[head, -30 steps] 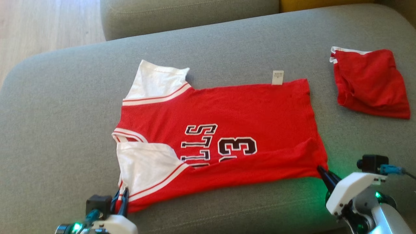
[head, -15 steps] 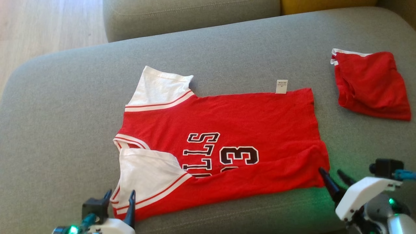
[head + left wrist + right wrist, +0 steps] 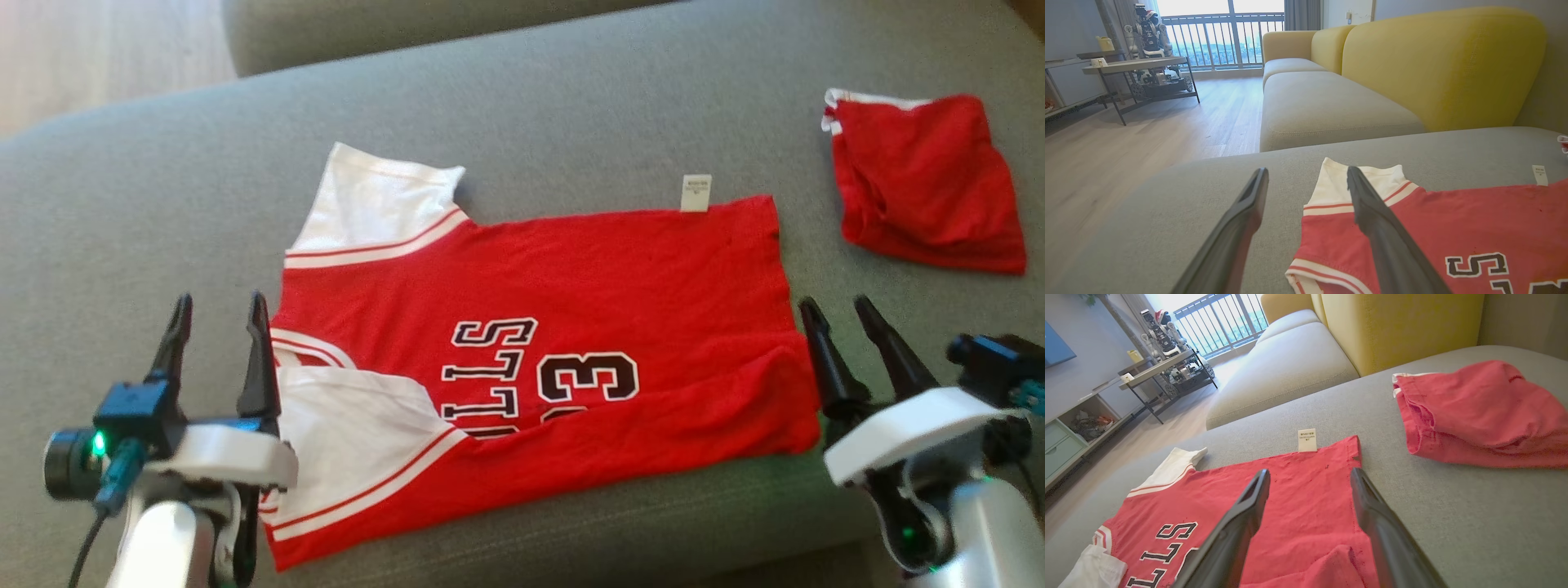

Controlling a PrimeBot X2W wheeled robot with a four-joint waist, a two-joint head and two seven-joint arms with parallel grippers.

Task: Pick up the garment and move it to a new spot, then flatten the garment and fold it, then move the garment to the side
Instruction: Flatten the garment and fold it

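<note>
Left pincer (image 3: 220, 299) lifted; jersey (image 3: 612, 278) lies collar-left.

The jersey (image 3: 620, 269) is matt red cloth, lightly creased, and the seat (image 3: 571, 106) is a coarse grey weave — matt too. The fingers (image 3: 1384, 228) look like smooth dark plastic with a dull sheen; the floor (image 3: 1126, 155) is pale wood, smooth and faintly glossy.

"LLS"; "3" on red jersey (image 3: 571, 269)
</note>
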